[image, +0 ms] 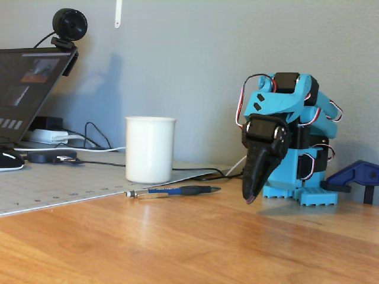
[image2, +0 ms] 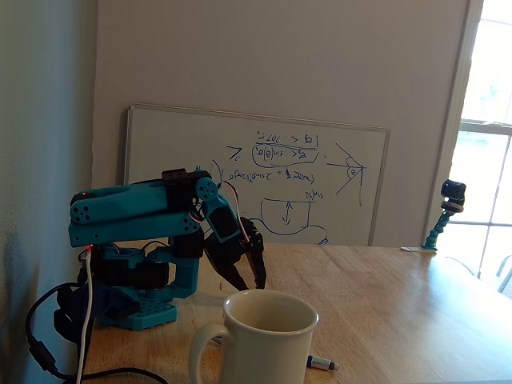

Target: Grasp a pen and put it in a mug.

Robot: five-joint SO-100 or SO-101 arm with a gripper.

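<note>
A blue and black pen (image: 172,191) lies flat on the wooden table, just in front of a white mug (image: 150,149) that stands upright on a grey mat. In the other fixed view the mug (image2: 264,340) is close to the camera and only the pen's end (image2: 322,364) shows to its right. The blue arm is folded over its base. My black gripper (image: 251,198) points down at the table, right of the pen's tip and apart from it. In the other fixed view the gripper (image2: 253,286) is empty and its fingertips stand slightly apart.
A laptop (image: 26,83) with a webcam (image: 69,25), a mouse (image: 9,160) and cables lie at the back left. A blue clamp (image: 355,176) sits right of the arm's base. A whiteboard (image2: 256,172) leans on the wall; a small camera (image2: 452,196) stands far right.
</note>
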